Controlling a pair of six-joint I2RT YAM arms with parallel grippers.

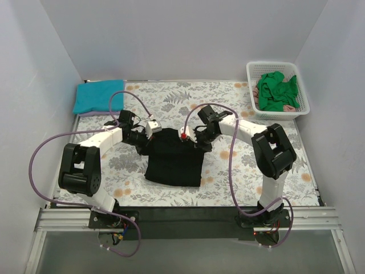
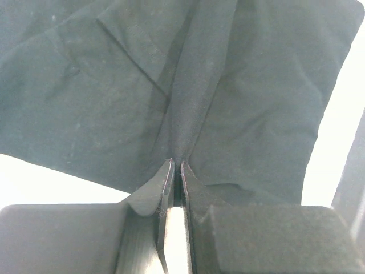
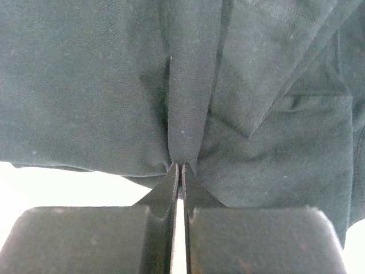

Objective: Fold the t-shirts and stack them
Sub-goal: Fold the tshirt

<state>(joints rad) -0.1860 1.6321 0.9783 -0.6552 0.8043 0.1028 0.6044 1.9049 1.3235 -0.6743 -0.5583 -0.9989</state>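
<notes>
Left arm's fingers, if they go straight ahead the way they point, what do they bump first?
The large black cloth t-shirt: the left fingers pinch a fold of it, so more black cloth probably lies straight ahead.

Black t-shirt (image 1: 174,161) draped mid-table; teal one (image 1: 98,97) folded far-left.

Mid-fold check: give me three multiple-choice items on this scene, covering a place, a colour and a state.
1. The folded teal shirt lies: A) near-right corner B) far-left corner C) table centre.
2. The basket mostly holds cloth coloured: A) green B) black C) yellow.
3. The left gripper and right gripper are: A) both open B) both shut on the black t-shirt C) one open.
B: it sits far left in the top view. A: green shirts fill it. B: each wrist view shows jaws closed on black fabric.
</notes>
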